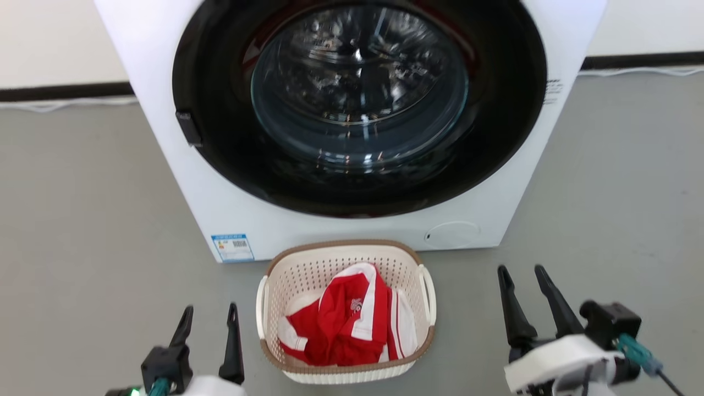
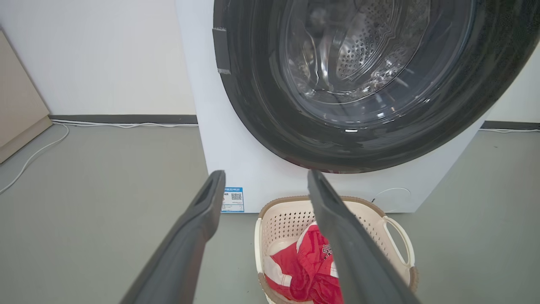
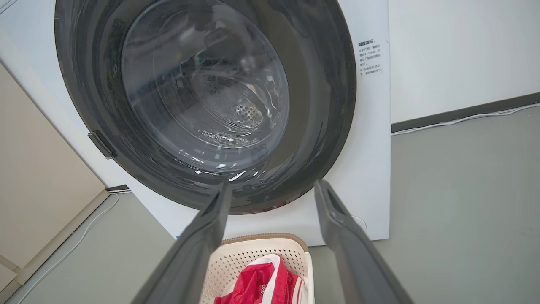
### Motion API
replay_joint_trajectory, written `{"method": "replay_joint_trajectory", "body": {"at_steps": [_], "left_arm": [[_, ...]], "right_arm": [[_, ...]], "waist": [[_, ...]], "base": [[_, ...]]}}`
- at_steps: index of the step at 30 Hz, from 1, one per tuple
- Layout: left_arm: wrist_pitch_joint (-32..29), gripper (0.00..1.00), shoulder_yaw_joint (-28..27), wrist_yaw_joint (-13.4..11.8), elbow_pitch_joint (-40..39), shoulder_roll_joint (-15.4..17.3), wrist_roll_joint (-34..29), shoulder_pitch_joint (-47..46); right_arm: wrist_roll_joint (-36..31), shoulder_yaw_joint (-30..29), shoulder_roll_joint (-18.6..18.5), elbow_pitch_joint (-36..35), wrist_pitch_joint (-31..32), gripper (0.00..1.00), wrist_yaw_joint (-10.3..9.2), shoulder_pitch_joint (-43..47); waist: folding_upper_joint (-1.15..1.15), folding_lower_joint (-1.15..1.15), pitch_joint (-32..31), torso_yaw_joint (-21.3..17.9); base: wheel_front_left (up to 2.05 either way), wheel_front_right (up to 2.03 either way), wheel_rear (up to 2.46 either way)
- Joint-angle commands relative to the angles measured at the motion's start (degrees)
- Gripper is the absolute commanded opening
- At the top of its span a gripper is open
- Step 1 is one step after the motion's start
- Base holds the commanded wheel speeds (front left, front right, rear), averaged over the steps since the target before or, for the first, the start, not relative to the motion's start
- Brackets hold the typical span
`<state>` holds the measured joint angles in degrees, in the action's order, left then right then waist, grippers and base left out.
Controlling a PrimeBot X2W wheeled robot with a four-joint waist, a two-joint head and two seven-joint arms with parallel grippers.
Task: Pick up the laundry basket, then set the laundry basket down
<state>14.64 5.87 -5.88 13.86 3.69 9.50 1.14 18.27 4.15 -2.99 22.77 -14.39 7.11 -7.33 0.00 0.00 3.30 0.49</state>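
Grey floor (image 1: pixel 82 220) bears laundry basket (image 1: pixel 308 275), long side toward washer (image 1: pixel 275 220).

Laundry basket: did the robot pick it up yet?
Not yet, nothing is done. The laundry basket sits on the floor with red clothes inside. The left pincer and right pincer hover open on either side, touching nothing. Still to do: grab it, lift it, set it down.
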Motion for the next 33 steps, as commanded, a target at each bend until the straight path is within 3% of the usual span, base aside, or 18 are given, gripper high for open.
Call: {"method": "replay_joint_trajectory", "body": {"at_steps": [1, 14, 33], "left_arm": [[0.4, 1.00, -2.2, -0.4, -2.5, 0.2, -0.7, 0.3], [0.4, 1.00, -3.0, -1.2, -7.5, -0.1, -1.6, 7.3], [0.4, 1.00, -3.6, 0.4, -9.9, -0.3, -2.4, 8.7]], "right_arm": [[-0.3, 1.1, 0.1, -2.3, -0.6, 1.00, 0.37, 0.8], [-0.4, -2.0, 0.1, -6.6, -0.6, 1.00, 0.37, 7.6], [-0.6, -2.1, 0.1, -8.1, -0.6, 1.00, 0.37, 9.3]], "waist": [[0.00, 0.00, -1.2, -0.7], [0.00, 0.00, -3.7, -1.4], [0.00, 0.00, -5.4, -2.3]], "base": [[0.00, 0.00, 0.00], [0.00, 0.00, 0.00], [0.00, 0.00, 0.00]]}}
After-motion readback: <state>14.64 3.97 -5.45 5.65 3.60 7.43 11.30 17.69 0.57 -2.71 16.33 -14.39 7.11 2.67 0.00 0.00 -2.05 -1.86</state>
